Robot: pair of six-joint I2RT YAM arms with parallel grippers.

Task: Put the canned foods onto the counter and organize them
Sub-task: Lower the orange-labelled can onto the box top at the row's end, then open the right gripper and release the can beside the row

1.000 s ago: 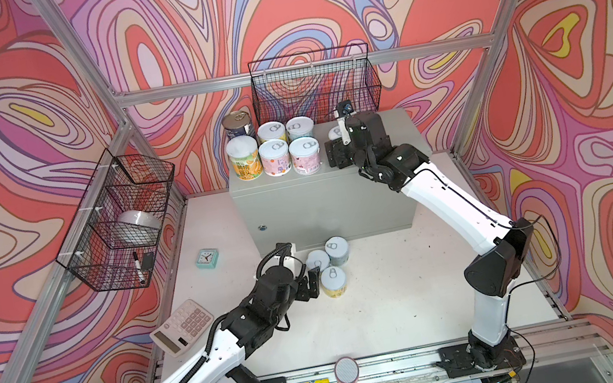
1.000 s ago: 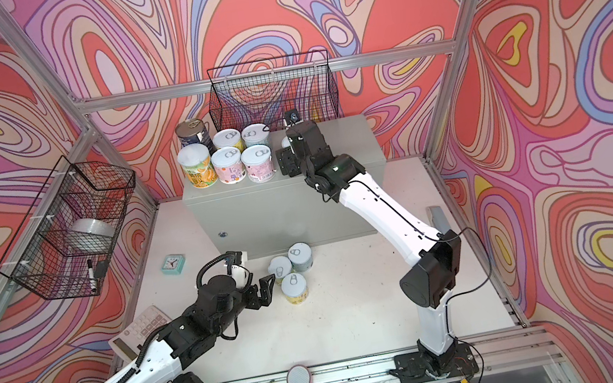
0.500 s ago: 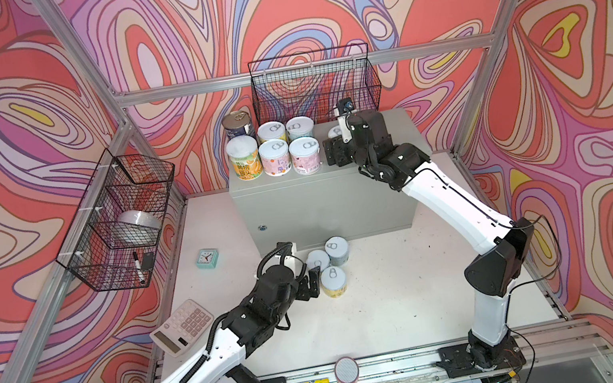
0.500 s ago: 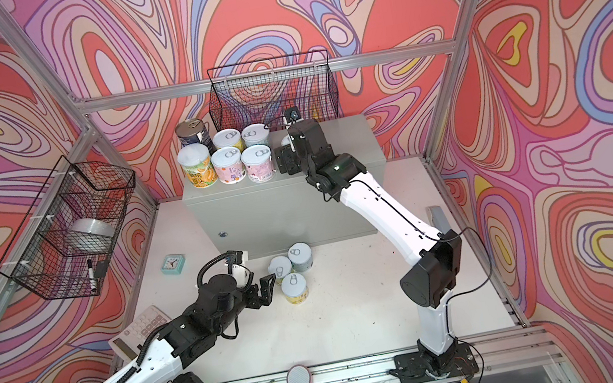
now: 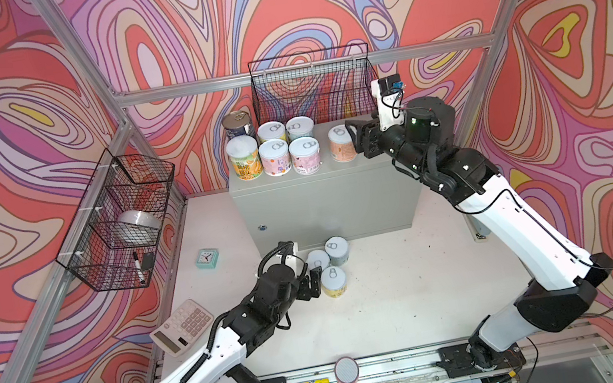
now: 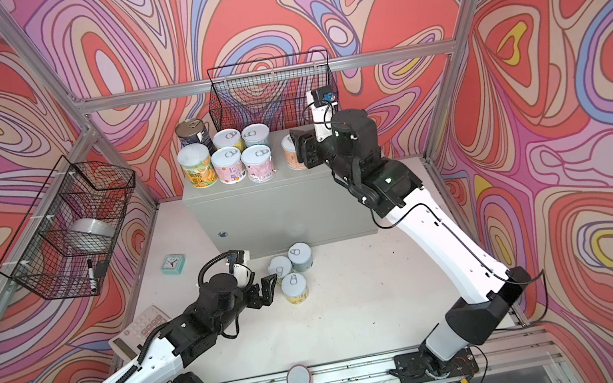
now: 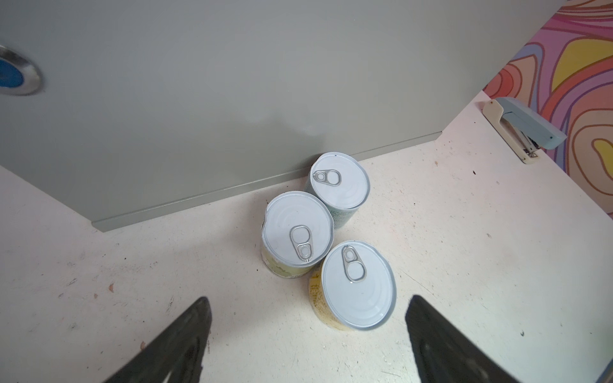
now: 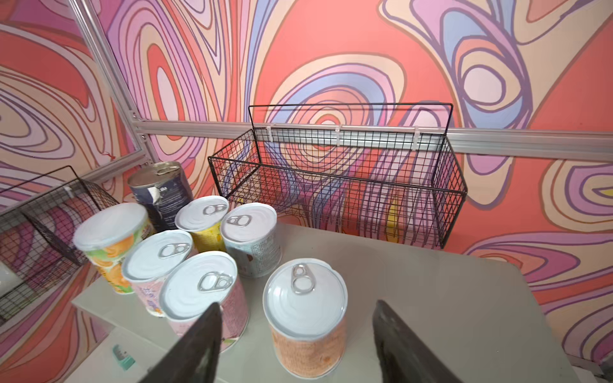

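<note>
Right gripper [image 8: 297, 305]: jaws are standing apart, gripping nothing. The short peach-labelled tin with white pull-tab lid [image 8: 306, 335] is sitting upright beyond and below their tips. It is resting on the flat top of the light-grey metal cabinet counter [image 8: 431, 298], just beside a tight block of six tins. Four of those are short pastel tins with white lids [image 8: 199, 291]; the taller yellow-orange-labelled tin [image 8: 111, 252] and the taller dark blue metal-lidded tin [image 8: 162, 195] are standing at the far end. A black wire basket [image 8: 348, 185] is hanging behind.

Left gripper [image 7: 306, 298]: jaws are standing wide apart and empty, hovering low over the white tabletop [image 7: 464, 265]. The short yellow-labelled tin [image 7: 358, 285] is standing just ahead of the jaws, untouched. It is touching two more short tins [image 7: 298, 228] clustered against the counter's front.
</note>
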